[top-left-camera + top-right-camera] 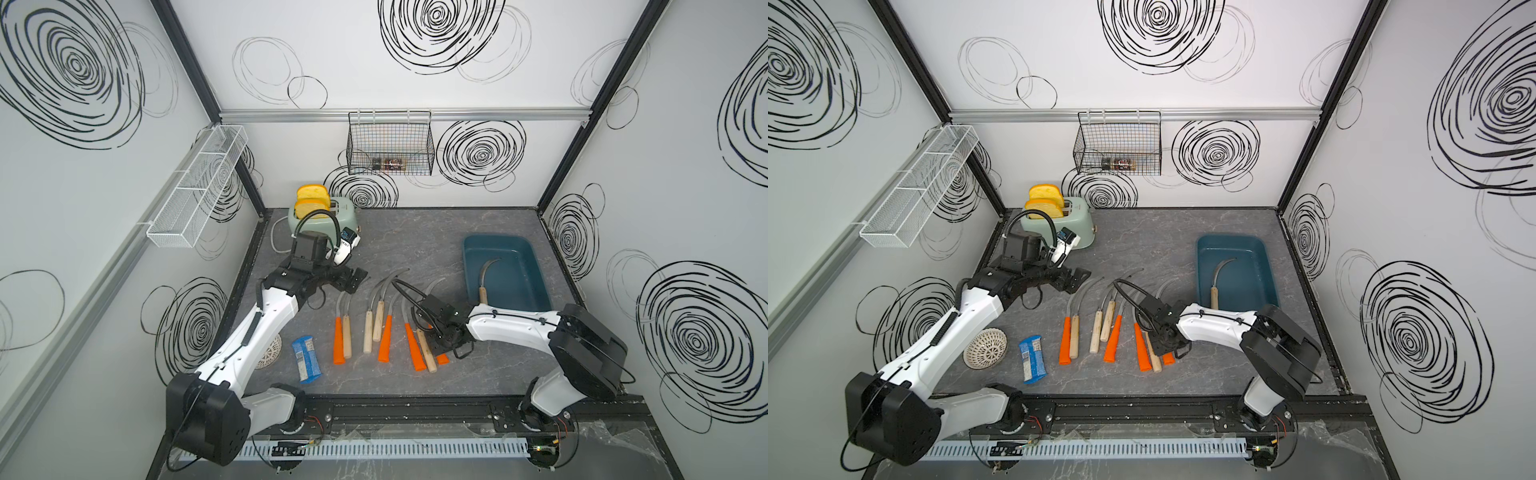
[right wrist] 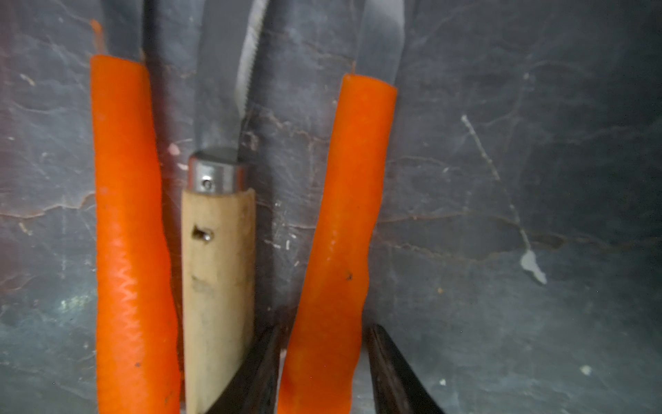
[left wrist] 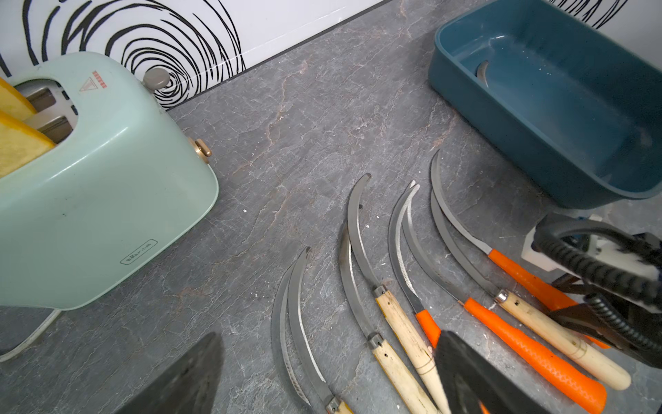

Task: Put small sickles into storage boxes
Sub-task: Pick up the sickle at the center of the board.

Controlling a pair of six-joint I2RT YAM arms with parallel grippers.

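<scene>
right gripper pinches the orange sickle handle, flat on the table.

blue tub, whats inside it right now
One wooden-handled sickle lies inside the blue tub, blade toward the back. The right arm covers its handle end and the tub's near edge.

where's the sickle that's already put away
In a top view the wood-handled sickle lies inside the teal tub, right of the loose sickles.

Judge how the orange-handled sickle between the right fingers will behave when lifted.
Probably stiff: the orange-handled sickle has a metal blade and solid-looking handle. With the right fingers far down the handle, it may tip blade-down.
</scene>
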